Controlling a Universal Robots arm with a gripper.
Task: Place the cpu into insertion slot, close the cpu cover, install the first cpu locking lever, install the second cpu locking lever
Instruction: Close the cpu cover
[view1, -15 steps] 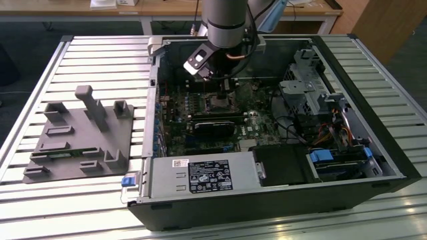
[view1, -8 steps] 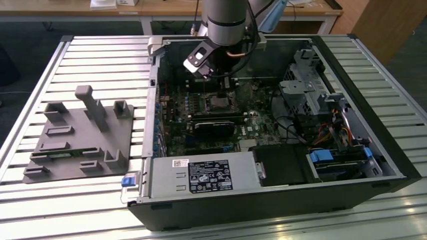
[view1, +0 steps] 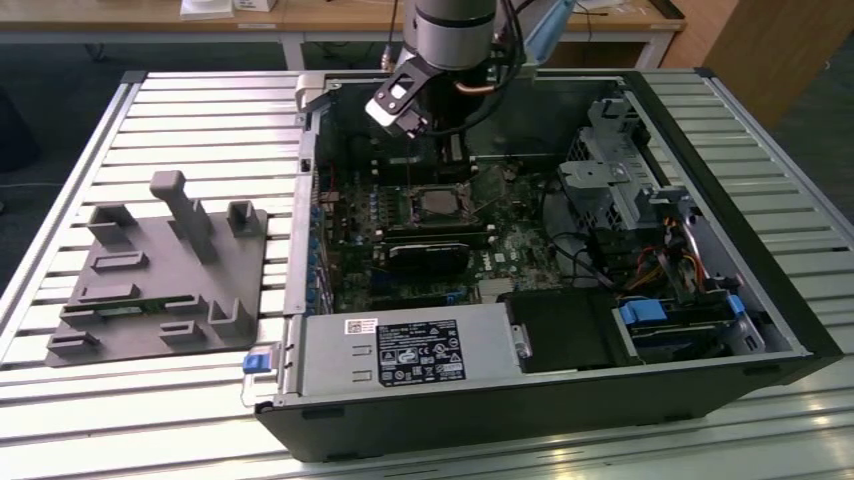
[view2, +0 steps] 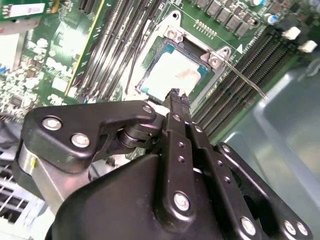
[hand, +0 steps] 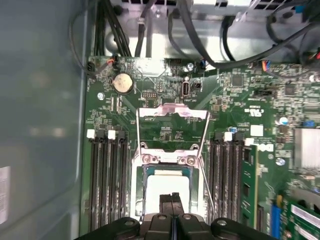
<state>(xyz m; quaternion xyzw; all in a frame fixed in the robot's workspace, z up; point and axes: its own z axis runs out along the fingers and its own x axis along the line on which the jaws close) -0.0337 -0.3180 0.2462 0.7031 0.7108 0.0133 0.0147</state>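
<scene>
The cpu (hand: 167, 184) lies flat in the insertion slot (hand: 146, 186) on the green motherboard, its pale metal top (view2: 167, 75) facing up. The silver cpu cover (hand: 172, 112) is swung open from its hinged edge (hand: 167, 159), and the board shows through its cut-out. A thin locking lever (view2: 245, 77) sticks out beside the slot. My gripper (hand: 172, 199) hangs just above the near edge of the cpu, fingers shut together with nothing between them; it is also seen in the second wrist view (view2: 175, 94). In the exterior view the gripper (view1: 451, 152) reaches down into the open case over the slot (view1: 434, 205).
Long black memory slots (hand: 107, 175) (hand: 227, 175) flank the socket on both sides. A coin battery (hand: 121, 83) and black cables (hand: 200, 45) lie beyond the cover. The case wall (hand: 40, 125) stands close by. A grey fixture (view1: 160, 270) sits on the slatted table beside the case.
</scene>
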